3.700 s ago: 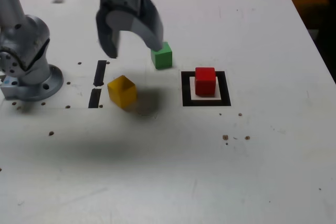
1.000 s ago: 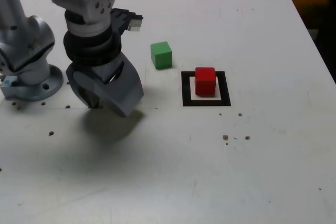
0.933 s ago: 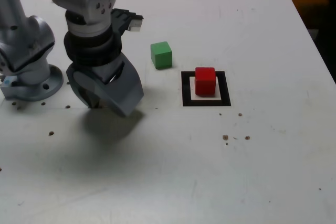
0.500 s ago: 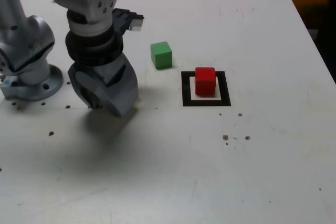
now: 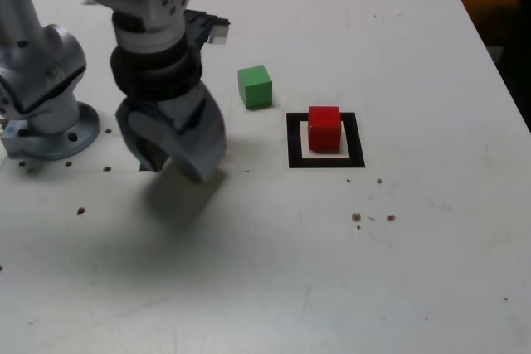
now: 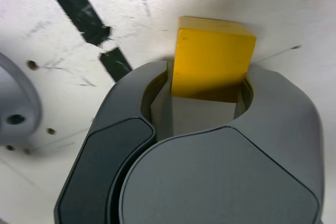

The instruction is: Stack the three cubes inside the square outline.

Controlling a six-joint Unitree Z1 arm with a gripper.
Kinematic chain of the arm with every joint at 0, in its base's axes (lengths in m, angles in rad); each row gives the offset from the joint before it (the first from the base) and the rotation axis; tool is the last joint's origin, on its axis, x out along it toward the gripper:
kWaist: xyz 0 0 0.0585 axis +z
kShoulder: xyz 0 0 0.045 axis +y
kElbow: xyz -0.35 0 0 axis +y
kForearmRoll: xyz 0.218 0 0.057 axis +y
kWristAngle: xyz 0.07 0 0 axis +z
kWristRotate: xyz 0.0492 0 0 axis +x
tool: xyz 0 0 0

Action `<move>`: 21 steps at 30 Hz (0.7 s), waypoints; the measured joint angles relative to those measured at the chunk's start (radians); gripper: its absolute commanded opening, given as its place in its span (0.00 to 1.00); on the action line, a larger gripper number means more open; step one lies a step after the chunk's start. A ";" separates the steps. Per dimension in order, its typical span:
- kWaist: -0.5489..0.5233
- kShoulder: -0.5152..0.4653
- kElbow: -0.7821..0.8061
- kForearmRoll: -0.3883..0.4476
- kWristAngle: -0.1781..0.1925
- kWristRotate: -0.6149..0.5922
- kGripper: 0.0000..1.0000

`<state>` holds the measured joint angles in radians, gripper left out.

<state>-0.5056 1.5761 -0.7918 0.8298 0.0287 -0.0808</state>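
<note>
On my exterior view the red cube sits inside the square outline, and the green cube stands on the bare table just beyond the outline's far corner on the exterior view's left, apart from both. Nothing lies between those two and the gripper, which hangs low over the table toward the exterior view's left, near the arm's base. The gripper body hides the yellow cube from that camera, along with most of the two black bars; only a dark sliver shows at its edge. My wrist view settles it: the yellow cube is clamped between the jaws, its sides pressed by both grey fingers, its top face toward the camera. Beside it in that view I see the two black bars on the white surface and a few small screw holes. Brown specks dot the table in front of the outline, clear of everything. Compared with a second ago the jaws, then spread wide around the cube's spot, have drawn together onto it, and the gripper has moved down and toward the exterior view's left. The red and green cubes have not moved.
</note>
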 measured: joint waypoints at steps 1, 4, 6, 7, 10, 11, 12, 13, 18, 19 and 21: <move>0.001 0.000 -0.004 -0.001 0.000 -0.005 0.21; 0.012 0.013 -0.036 0.002 0.001 -0.035 0.21; 0.020 0.028 -0.067 0.008 -0.002 -0.046 0.21; 0.023 0.033 -0.073 0.008 -0.002 -0.047 0.21; 0.030 0.046 -0.096 0.009 -0.001 -0.057 0.21; 0.031 0.049 -0.102 0.009 0.000 -0.058 0.21; 0.033 0.052 -0.112 0.009 0.004 -0.060 0.21; 0.034 0.054 -0.122 0.010 0.008 -0.061 0.21; 0.046 0.066 -0.183 0.024 0.034 -0.072 0.21; 0.047 0.069 -0.200 0.033 0.043 -0.076 0.21; 0.052 0.071 -0.236 0.056 0.057 -0.085 0.21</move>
<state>-0.4540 1.6475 -1.0278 0.8854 0.0858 -0.1661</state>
